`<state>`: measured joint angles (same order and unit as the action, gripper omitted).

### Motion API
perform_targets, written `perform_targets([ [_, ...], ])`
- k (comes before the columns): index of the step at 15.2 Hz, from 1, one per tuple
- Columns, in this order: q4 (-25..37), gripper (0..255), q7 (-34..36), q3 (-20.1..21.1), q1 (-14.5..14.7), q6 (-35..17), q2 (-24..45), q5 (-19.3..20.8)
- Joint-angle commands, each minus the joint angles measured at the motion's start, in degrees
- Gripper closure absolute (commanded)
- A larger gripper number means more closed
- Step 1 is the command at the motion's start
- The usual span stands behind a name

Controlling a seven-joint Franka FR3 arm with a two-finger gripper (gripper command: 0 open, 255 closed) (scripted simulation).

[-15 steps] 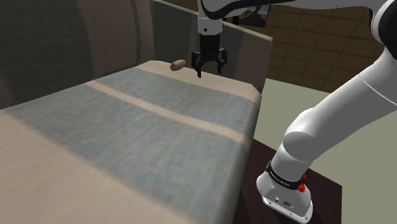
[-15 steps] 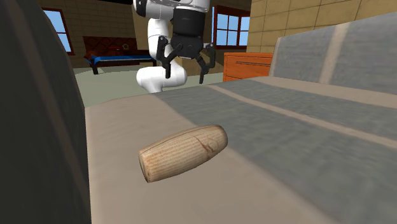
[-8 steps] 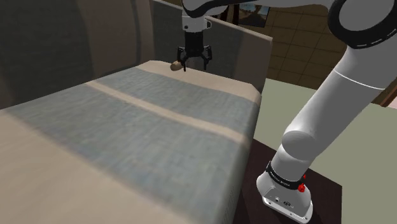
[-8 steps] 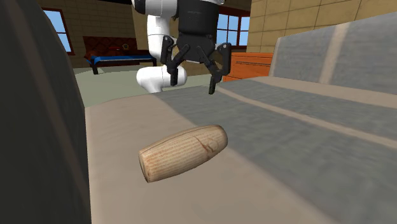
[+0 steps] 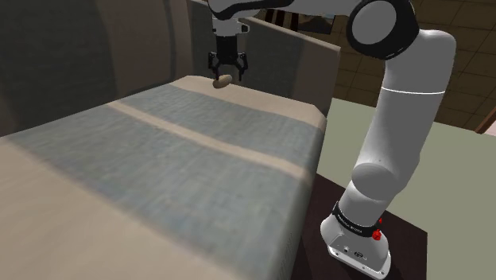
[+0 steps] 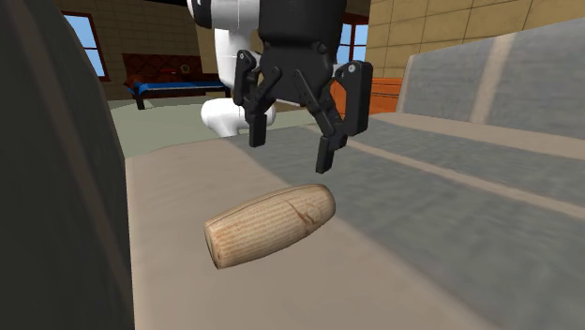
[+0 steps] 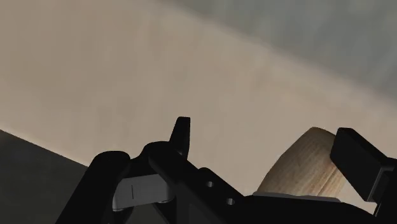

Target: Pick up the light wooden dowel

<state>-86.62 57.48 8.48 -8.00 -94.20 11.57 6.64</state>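
Dowel (image 6: 270, 223): light wood with visible grain, short and barrel-shaped, laid on its side with its long side turned toward the second exterior camera.
Dowel location: on the beige border strip of the sofa seat (image 5: 199, 151). In the shoulder view the dowel (image 5: 222, 80) is at the seat's far end, near the backrest (image 5: 302, 60). In the second exterior view it lies near the dark grey panel (image 6: 56, 187) on that view's left.
Seat surface: grey-blue fabric crossed by beige stripes; nothing else is noted on it near the dowel.
Gripper (image 6: 290, 153): all black, fingers spread wide, nothing clasped. It is held above the dowel and a little behind it in the second exterior view, with a clear gap between fingertips and wood.
Gripper, shoulder view (image 5: 226, 75): pointed downward directly over the dowel.
Wrist view: the dowel (image 7: 305, 165) is seen in the gap of the gripper (image 7: 266, 133), much closer to one finger (image 7: 356, 156) than to the other; contact there cannot be judged.
Arm (image 5: 397, 119): white, arched from the stand (image 5: 358, 239) across to the far end of the seat.
Background: an orange wooden dresser (image 6: 380, 94) is seen beyond the seat.
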Motion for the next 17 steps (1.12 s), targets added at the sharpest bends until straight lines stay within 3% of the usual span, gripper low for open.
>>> perform_targets([
  [1,6.6,0,3.1,-0.7,0.0,1.4,4.9,0.6],
  [5,22.8,0,8.0,-2.4,0.3,6.2,15.7,1.4],
  [12,15.3,0,8.6,-2.4,-0.1,0.0,14.3,1.3],
  [15,14.7,0,8.6,-2.4,-0.1,-0.5,14.3,1.3],
  [16,14.8,255,8.6,-2.4,-0.1,-0.4,14.3,1.3],
  [17,14.8,255,8.6,-2.4,-0.1,-0.4,14.3,1.3],
])
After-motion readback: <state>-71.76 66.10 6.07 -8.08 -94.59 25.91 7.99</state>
